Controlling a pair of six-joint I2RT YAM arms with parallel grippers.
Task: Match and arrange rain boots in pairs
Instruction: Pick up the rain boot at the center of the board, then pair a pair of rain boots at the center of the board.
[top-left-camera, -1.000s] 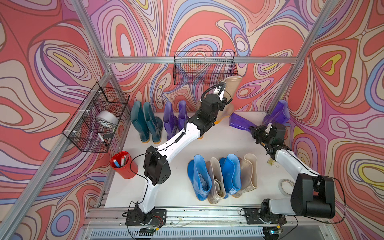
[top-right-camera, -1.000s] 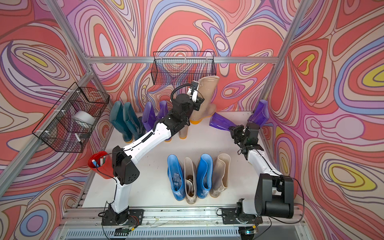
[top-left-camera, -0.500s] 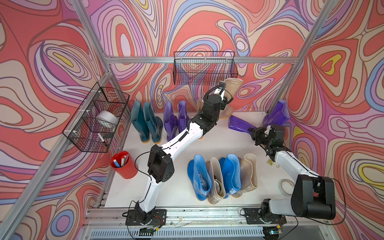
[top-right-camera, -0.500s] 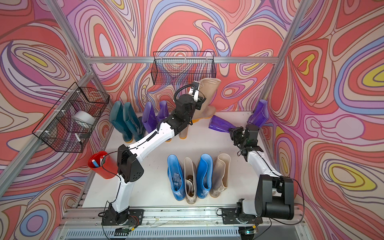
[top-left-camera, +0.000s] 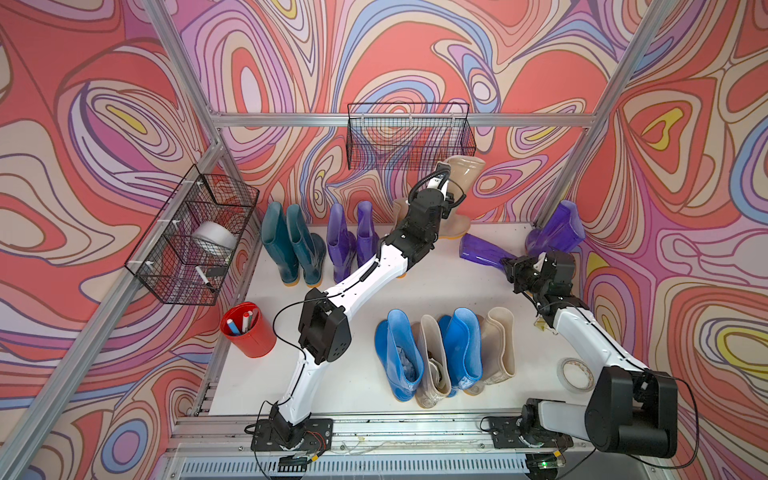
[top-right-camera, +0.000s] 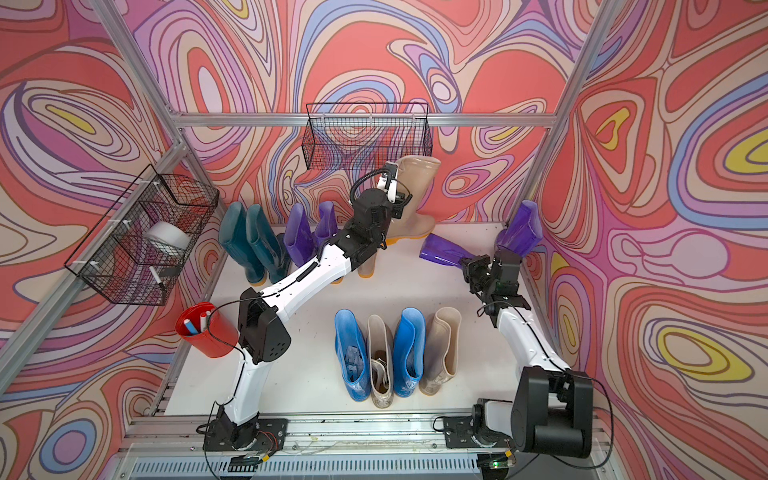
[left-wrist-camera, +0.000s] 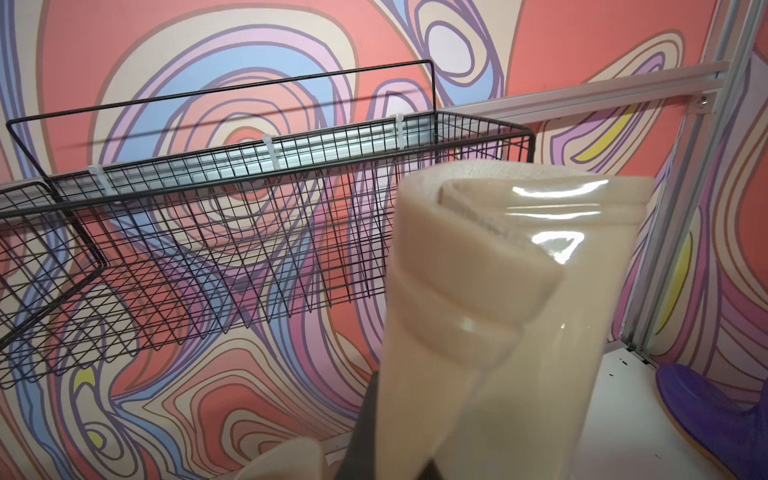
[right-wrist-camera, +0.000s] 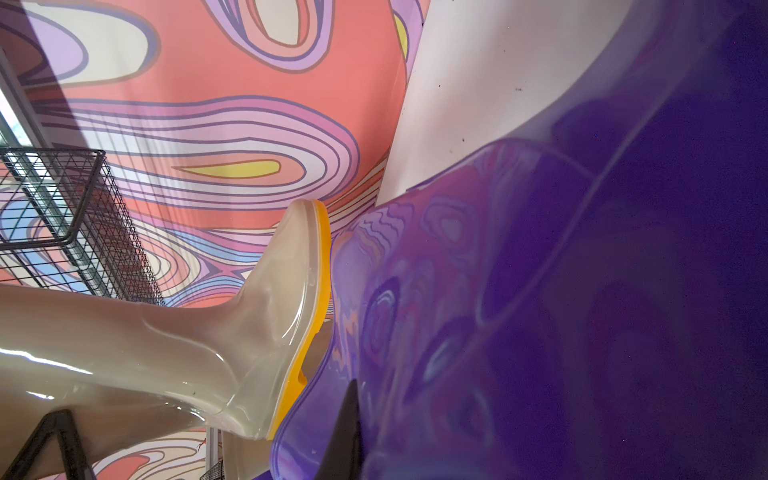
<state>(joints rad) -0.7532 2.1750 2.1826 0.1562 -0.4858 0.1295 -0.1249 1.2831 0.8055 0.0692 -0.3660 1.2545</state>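
Against a second ago, the beige boot (top-left-camera: 458, 219) in the left tool (top-left-camera: 449, 183) is found carried a little toward the back wall and stood straighter. The lying purple boot (top-left-camera: 482, 251) is drawn a touch toward the front edge by the right tool (top-left-camera: 509, 266).

The left tool is clamped on the rim of the beige boot's shaft, which is seen pinched into a fold in the left wrist view. The boot is held at the back edge of the worktop (top-left-camera: 457, 291); whether its yellow sole is set down cannot be told. Its rim is placed just below the right corner of the back wire basket (top-left-camera: 409, 137), so little room is left above it. The right tool is closed on the near end of the lying purple boot, whose far end is shown just beside the beige boot's sole in the right wrist view.

A leaning purple boot (top-left-camera: 557, 226) is propped in the back right corner. A second beige boot (top-right-camera: 368, 264) is stood further left, largely hidden by the left arm. Along the back edge the purple pair (top-left-camera: 345, 245) and the teal pair (top-left-camera: 291, 245) are lined up upright. Near the front edge, the front row (top-left-camera: 461, 349) of two blue and two beige boots is packed side by side in alternation.

Bare worktop is left between the two rows, crossed only by the left forearm, and a narrower strip is left between the front row and the right arm. A red cup (top-left-camera: 249, 332) is kept at the left edge and a tape roll (top-left-camera: 575, 374) at the right edge.
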